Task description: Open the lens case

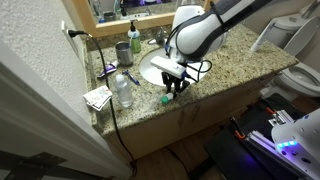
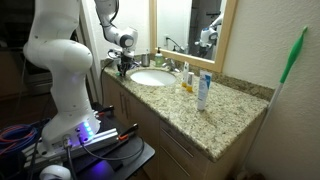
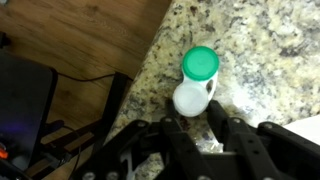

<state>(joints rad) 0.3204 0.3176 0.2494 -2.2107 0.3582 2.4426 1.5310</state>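
Note:
The lens case point(image 3: 200, 63) lies on the granite counter near its front edge, green cap away from me and white cap point(image 3: 190, 98) towards me. In an exterior view only its green cap point(image 1: 165, 99) shows, beside the fingers. My gripper point(image 3: 197, 118) points down at the counter, fingers a little apart with granite showing between them. The tips sit at the white cap's near edge, and I cannot tell whether they touch it. The gripper also shows in both exterior views point(image 1: 176, 90) point(image 2: 124, 66), right beside the sink.
The sink point(image 1: 155, 68) is just behind the gripper. A clear water bottle point(image 1: 124, 90), papers point(image 1: 98, 97), a silver cup point(image 1: 122, 52) and a soap dispenser point(image 1: 134, 38) stand nearby. A yellow-labelled bottle point(image 2: 186, 80) and a white tube point(image 2: 203, 92) stand past the sink. The counter edge drops off beside the case.

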